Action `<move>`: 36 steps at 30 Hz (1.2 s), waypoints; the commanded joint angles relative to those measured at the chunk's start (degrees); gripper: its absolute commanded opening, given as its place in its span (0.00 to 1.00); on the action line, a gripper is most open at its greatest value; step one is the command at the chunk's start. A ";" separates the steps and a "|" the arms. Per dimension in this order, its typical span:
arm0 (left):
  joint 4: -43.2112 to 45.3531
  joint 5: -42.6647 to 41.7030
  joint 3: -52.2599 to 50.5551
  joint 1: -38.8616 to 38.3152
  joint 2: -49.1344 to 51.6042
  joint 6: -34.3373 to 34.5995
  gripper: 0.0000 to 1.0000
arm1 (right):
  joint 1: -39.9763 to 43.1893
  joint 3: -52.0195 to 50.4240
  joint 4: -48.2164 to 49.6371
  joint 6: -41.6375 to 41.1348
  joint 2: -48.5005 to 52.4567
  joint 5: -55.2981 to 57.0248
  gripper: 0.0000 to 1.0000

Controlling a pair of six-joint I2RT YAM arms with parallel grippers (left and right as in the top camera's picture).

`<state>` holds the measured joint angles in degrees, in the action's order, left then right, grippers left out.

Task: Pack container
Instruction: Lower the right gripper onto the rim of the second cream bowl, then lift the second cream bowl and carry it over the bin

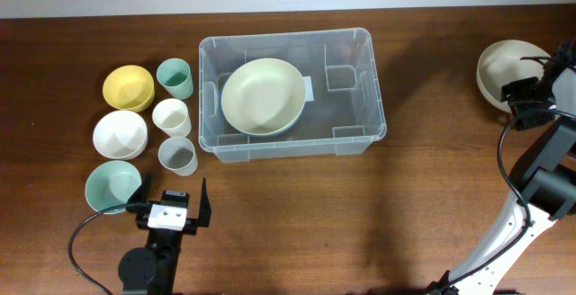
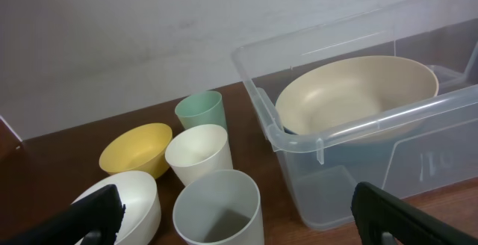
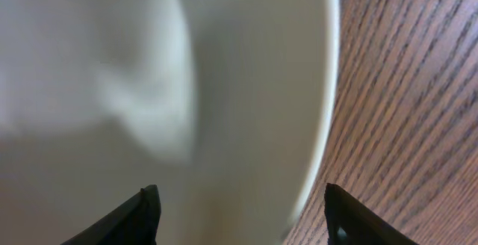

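The container (image 1: 349,106) sits at 12 o'clock on the tabletop (image 1: 405,205). It is probably light, stiff and slick, and is best gripped by its thick rim. The left end effector (image 1: 175,198) gapes empty; the right end effector (image 3: 239,214) straddles a bowl (image 3: 224,88) rim, unclamped.

The container (image 1: 378,106) sits mid-counter (image 1: 360,214), toward the far edge. A large bowl (image 1: 263,95) lies in its left half.

Left of the container, two rows run front to back:
- Just beside it: far cup (image 1: 175,78), middle cup (image 1: 172,117), near cup (image 1: 177,156).
- Further left: far bowl (image 1: 128,87), middle bowl (image 1: 120,134), near bowl (image 1: 113,186).

The left tool (image 1: 174,194) sits just before the near cup and near bowl. Well apart, at the counter's right end, lies a lone bowl (image 1: 499,70). The right tool (image 3: 243,211) straddles its rim.
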<state>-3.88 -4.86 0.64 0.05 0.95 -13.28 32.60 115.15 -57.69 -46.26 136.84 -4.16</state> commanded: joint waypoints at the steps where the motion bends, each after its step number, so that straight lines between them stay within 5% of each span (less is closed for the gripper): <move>1: -0.46 0.20 -0.11 0.22 -0.04 -0.28 1.00 | 0.44 -0.50 0.13 -0.11 0.61 0.96 0.60; 14: -0.46 0.20 -0.11 0.22 -0.04 -0.28 1.00 | 0.44 -0.50 0.31 1.03 0.59 0.92 0.36; 20: -0.46 0.20 -0.11 0.22 -0.04 -0.28 1.00 | 0.44 -0.50 0.11 1.88 0.59 0.92 0.12; 25: -0.46 0.20 -0.11 0.22 -0.04 -0.28 1.00 | 0.44 -0.46 0.11 1.88 0.50 -0.46 0.04; 36: -0.46 0.20 -0.11 0.22 -0.04 -0.28 1.00 | 0.44 2.40 -1.07 4.50 -0.74 -8.79 0.04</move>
<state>-3.88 -4.86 0.64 0.05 0.95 -13.28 32.88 115.61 -58.26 -43.07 136.99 -9.37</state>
